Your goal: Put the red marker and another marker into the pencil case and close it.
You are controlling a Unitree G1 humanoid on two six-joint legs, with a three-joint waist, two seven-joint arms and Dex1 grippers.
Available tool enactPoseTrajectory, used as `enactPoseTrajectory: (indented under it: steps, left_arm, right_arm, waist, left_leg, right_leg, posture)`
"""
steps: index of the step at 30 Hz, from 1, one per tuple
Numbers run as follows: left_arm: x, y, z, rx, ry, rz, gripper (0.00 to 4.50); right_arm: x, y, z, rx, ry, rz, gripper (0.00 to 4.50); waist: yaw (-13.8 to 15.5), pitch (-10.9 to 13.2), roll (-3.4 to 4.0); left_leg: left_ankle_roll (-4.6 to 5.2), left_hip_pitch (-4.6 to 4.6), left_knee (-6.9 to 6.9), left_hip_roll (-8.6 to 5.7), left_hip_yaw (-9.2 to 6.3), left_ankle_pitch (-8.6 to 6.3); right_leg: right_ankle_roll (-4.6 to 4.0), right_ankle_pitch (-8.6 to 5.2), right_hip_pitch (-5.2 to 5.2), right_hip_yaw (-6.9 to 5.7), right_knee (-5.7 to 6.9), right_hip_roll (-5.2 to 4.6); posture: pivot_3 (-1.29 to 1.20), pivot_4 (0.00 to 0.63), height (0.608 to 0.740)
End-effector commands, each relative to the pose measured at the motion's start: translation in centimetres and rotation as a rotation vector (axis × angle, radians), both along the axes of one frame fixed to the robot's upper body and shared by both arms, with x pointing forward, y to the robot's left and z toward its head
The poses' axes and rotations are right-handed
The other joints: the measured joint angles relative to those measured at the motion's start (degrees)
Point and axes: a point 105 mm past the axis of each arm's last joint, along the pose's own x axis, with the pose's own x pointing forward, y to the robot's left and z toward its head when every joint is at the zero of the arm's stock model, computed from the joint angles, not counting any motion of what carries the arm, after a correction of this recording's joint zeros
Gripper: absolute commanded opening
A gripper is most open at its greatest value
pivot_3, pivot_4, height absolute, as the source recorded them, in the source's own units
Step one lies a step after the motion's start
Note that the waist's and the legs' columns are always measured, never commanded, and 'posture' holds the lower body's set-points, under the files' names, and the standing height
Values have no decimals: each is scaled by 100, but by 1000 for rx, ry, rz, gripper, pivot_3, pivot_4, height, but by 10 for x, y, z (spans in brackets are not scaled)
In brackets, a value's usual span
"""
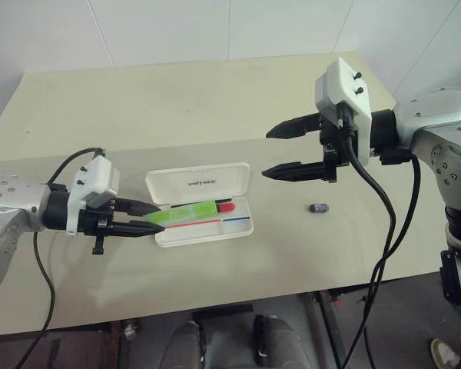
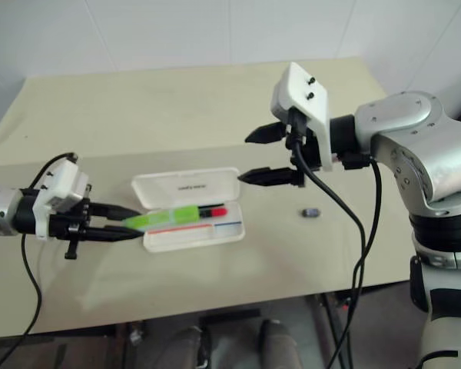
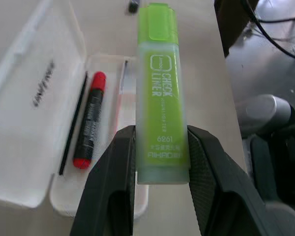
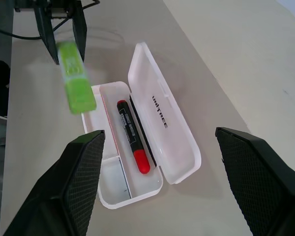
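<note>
Pencil case (image 1: 207,223): open on the tabletop (image 1: 177,100), tray nearest the robot, lid (image 1: 200,183) swung back flat toward 12 o'clock; it lies just right of the left claw.
Red marker (image 4: 132,140): already lying in the tray, along the hinge side, red cap end toward 3 o'clock.
Green marker (image 3: 161,93): clamped by its tail end in the left claw, body sticking out toward 3 o'clock, hanging above the tray's near edge and not yet resting in it.
Left claw (image 1: 142,217): at 9 o'clock of the case, fingers closed on the green marker, pressing both flat sides of the barrel.
Right claw (image 1: 280,151): at about 2 o'clock of the case, raised over the tabletop, fingers wide apart, holding and touching nothing.
Small dark object (image 1: 319,208): lies on the tabletop at 3 o'clock of the case, well apart; too small to identify.
Risk, release: judged from the marker's line over the near rim, letting go here could leave it straddling the rim or rolling onto the tabletop.
Risk, grip: only the tail is pinched, so the long free end may tip down.
Risk, closing: a marker lying across the divider or on the red one would stop the lid shutting.
Risk, case: a push from either claw may slide the light case.
</note>
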Motion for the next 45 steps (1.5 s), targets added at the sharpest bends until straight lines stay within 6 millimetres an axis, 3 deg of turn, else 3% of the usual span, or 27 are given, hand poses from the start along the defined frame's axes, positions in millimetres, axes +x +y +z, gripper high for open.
enactPoseTrajectory:
  steps: [1,10,24,45]
  left_arm:
    - [1,-5,-2,53,-57,-21,1095]
    - [12,-18,-20,94,-97,-38,1095]
    - [25,-28,-43,145,-114,-21,1095]
    - [23,-7,-49,178,-117,66,1095]
  right_arm:
    - [-8,-3,8,5,-44,12,3806]
    - [-17,-5,-13,-45,47,43,3806]
    - [-16,-10,-22,-59,60,11,3806]
    - [-14,-10,-20,-47,51,10,3806]
  waist:
    - [1,0,0]
    - [10,0,0]
    - [14,0,0]
    - [12,0,0]
  left_leg:
    - [0,0,1,0,0,0]
    - [5,-3,2,0,0,-3]
    - [5,-2,7,-1,0,-3]
    - [5,-1,6,0,-1,-3]
  right_leg:
    - [0,0,0,0,0,0]
    - [0,0,1,-1,1,0]
    - [2,1,2,0,3,1]
    - [2,1,3,0,3,-1]
  posture:
    - [0,150,740]
    - [0,150,740]
    - [0,150,740]
    - [0,150,740]
